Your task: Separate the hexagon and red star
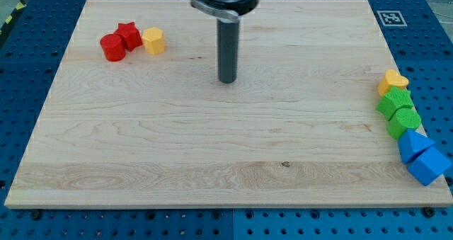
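yellow hexagon (153,40) touching red star (129,35)

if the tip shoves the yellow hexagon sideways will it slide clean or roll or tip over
The yellow hexagon is squat and flat-bottomed, so it will probably slide rather than tip or roll. It touches the red star, so a leftward push would likely drag the star along. My tip sits well to its right, apart from every block.
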Available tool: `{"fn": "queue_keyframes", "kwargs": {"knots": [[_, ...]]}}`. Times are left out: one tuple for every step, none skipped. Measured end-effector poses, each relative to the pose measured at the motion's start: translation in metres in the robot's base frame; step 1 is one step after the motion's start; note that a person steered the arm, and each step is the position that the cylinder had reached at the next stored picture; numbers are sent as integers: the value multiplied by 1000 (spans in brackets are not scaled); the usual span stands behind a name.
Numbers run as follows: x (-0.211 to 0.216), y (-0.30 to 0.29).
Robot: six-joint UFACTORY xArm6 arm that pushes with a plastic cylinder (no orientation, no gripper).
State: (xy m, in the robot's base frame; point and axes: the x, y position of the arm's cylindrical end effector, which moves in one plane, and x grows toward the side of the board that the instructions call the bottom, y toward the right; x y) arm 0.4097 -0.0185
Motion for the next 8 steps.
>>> {"fn": "queue_keyframes", "kwargs": {"knots": [[-3, -31], [-14, -75], [-31, -110], [-45, -132], [-55, -141], [-68, -157], [-89, -158], [-93, -141]]}}
